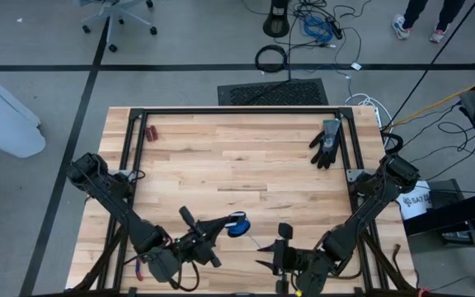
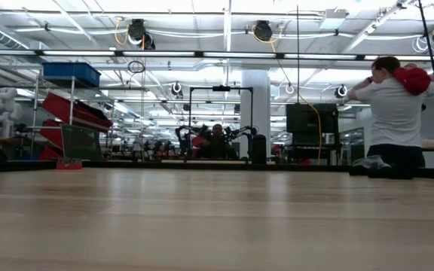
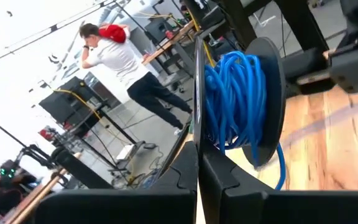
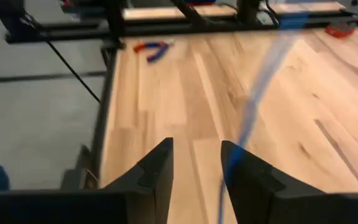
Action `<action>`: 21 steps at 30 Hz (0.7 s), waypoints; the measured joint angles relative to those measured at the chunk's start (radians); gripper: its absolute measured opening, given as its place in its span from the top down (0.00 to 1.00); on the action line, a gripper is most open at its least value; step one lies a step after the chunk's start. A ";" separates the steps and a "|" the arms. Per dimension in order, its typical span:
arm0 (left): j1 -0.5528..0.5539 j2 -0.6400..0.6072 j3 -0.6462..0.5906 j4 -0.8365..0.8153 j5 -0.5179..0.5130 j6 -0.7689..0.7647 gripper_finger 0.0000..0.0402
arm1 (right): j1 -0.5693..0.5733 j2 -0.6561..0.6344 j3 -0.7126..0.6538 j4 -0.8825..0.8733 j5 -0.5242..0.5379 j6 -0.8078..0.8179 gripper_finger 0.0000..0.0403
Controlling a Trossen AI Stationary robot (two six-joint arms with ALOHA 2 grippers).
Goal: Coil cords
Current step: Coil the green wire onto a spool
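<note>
The cords are one blue cable (image 3: pixel 235 99) wound into a coil between two thin dark discs. In the high view the coil (image 1: pixel 237 224) hangs near the table's front edge, just off the tip of my left gripper (image 1: pixel 221 228), which is shut on it. A loose blue strand (image 4: pixel 263 87) runs blurred from the coil, past the fingers of my right gripper (image 4: pixel 196 171). That gripper (image 1: pixel 275 247) stands open to the right of the coil. Neither gripper shows in the low view. My left gripper pinches the rim of the coil's nearer dark disc (image 3: pixel 197 134) between its two shut fingers, which come at it about level. The coil stands on edge beyond the fingertips, clear of the table, and a short end (image 3: pixel 281 168) hangs slack below it. My right gripper has the blue strand close along the inner side of one finger (image 4: pixel 247 180); whether they touch, I cannot tell.
A black glove (image 1: pixel 326 142) lies at the table's far right. Small red-and-blue-handled pliers (image 1: pixel 150 132) lie at the near left. A dark metal frame (image 1: pixel 237 111) borders the wooden table. A person (image 2: pixel 394 113) stands in the room beyond.
</note>
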 joint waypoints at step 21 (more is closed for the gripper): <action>-0.012 -0.068 0.000 -0.012 0.107 -0.243 1.00 | 0.005 0.032 0.000 0.322 0.314 -0.415 0.68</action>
